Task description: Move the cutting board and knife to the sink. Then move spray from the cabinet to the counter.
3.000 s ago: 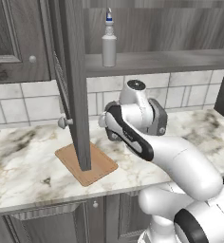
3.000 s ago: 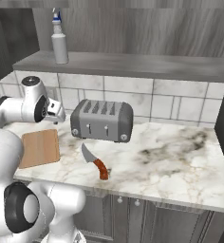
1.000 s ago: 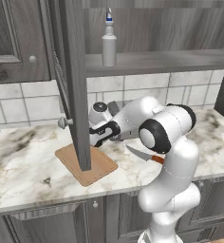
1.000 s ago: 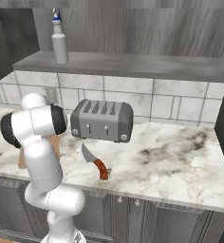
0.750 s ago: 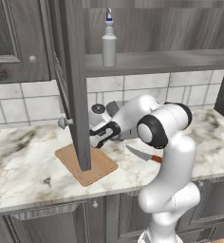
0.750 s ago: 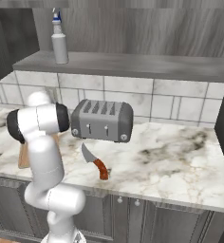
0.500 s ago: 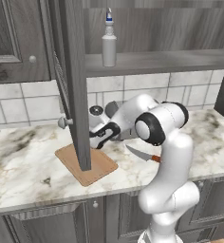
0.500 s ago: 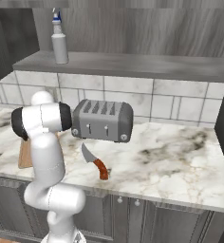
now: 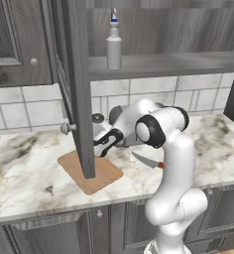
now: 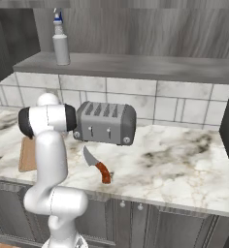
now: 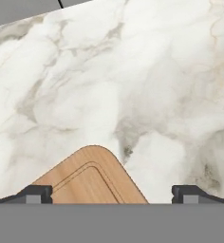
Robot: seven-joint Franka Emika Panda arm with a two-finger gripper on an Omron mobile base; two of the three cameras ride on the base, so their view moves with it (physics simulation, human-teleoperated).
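While over cutting board [image 11: 88, 178], splayed jaws.

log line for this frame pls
phase: reaching for cutting board | gripper: open, above a board corner, holding nothing | knife: on counter | spray: on cabinet shelf

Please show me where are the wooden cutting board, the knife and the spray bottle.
Light-brown wooden cutting board [image 9: 96, 177]: left base view, bare front part.
Red-handled silver knife [image 10: 98, 165]: right base view, handle.
Pale spray bottle [image 10: 61, 46]: right base view, body.
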